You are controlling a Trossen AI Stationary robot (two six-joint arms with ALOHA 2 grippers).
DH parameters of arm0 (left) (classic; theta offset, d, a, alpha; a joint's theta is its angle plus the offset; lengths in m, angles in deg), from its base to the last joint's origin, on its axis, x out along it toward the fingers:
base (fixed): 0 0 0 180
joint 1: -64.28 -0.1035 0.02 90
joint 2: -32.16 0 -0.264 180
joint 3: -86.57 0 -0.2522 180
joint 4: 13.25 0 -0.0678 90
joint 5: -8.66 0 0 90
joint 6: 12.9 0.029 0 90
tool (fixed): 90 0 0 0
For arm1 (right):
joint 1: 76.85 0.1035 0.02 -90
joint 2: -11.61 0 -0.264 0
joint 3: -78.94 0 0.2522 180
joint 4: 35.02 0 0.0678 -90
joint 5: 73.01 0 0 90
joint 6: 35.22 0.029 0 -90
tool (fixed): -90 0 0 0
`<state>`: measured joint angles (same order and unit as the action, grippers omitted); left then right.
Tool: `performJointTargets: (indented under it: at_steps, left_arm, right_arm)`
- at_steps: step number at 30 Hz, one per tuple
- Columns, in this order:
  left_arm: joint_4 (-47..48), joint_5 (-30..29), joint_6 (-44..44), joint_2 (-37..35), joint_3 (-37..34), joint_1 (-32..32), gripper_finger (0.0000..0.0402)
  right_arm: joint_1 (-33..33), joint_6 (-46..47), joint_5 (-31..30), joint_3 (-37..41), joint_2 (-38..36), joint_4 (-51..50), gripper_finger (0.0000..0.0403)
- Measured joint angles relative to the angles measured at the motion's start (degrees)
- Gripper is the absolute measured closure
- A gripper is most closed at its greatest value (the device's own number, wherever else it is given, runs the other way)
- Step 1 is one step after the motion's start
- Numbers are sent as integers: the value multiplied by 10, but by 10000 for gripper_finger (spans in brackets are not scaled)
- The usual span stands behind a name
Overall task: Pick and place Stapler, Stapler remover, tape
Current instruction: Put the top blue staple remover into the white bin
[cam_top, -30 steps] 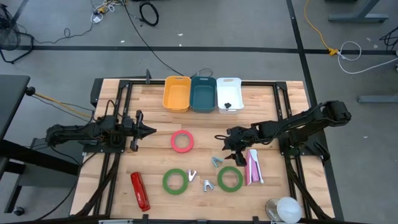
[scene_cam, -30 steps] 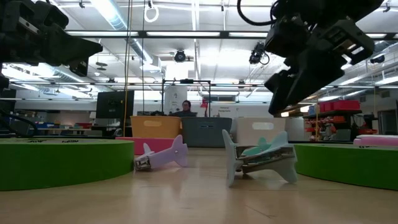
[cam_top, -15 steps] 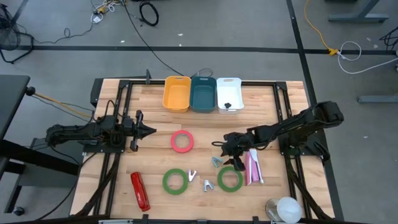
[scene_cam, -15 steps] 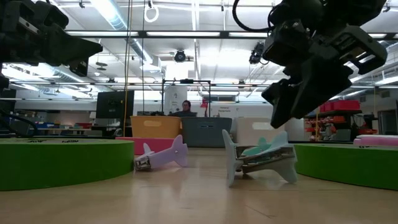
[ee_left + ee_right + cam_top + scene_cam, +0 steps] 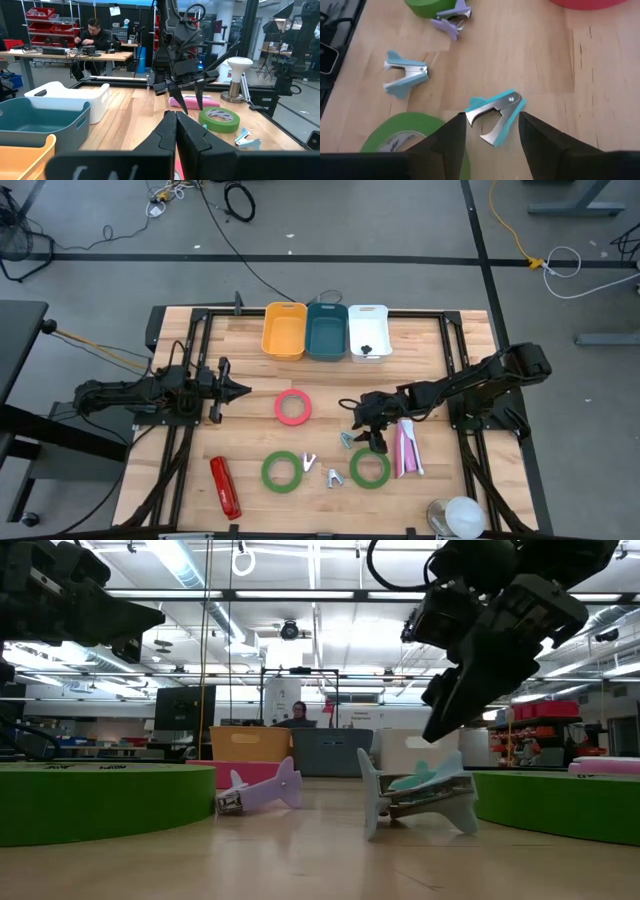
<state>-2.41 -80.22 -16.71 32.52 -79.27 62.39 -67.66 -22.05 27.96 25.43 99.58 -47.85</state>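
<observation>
A teal staple remover (image 5: 495, 114) lies on the wooden table (image 5: 440, 340), right of centre (image 5: 347, 440). My right gripper (image 5: 492, 116) is open and hovers just above it, one finger on either side, not touching. Two more staple removers lie nearer the front: a purple one (image 5: 308, 463) and a light blue one (image 5: 333, 477). The pinkish-red tape (image 5: 292, 407) lies flat mid-table, and the two green tapes (image 5: 282, 471) (image 5: 369, 468) lie flat near the front. A red stapler (image 5: 224, 486) lies front left, a pink stapler (image 5: 407, 448) right. My left gripper (image 5: 247, 390) is shut and empty at the left.
Orange (image 5: 284, 331), teal (image 5: 327, 331) and white (image 5: 368, 332) bins stand in a row at the far edge; the white one holds a small dark thing. A white lamp-like object (image 5: 455, 515) stands at the front right corner. A person sits far behind the table.
My right gripper has gone down and toward the table's near edge and a little left, over the teal staple remover, tipping its fingers more steeply downward. The remover has kept still.
</observation>
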Motion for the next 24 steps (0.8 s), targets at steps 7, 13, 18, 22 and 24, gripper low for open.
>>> performJointTargets:
  at_steps: [7,13,18,22,24]
  left_arm:
    - [0,0,0,0,0,0,392]
    - [0,0,0,0,0,0,392]
    - [1,0,0,0,0,0,392]
    - [2,0,0,0,0,0,392]
    - [2,0,0,0,0,0,392]
  right_arm:
    - [0,1,-24,0,0,0,223]
    - [0,1,-30,0,11,2,222]
    - [0,28,-24,0,46,13,222]
    - [0,39,-24,0,66,29,222]
    - [0,44,-24,0,73,36,222]
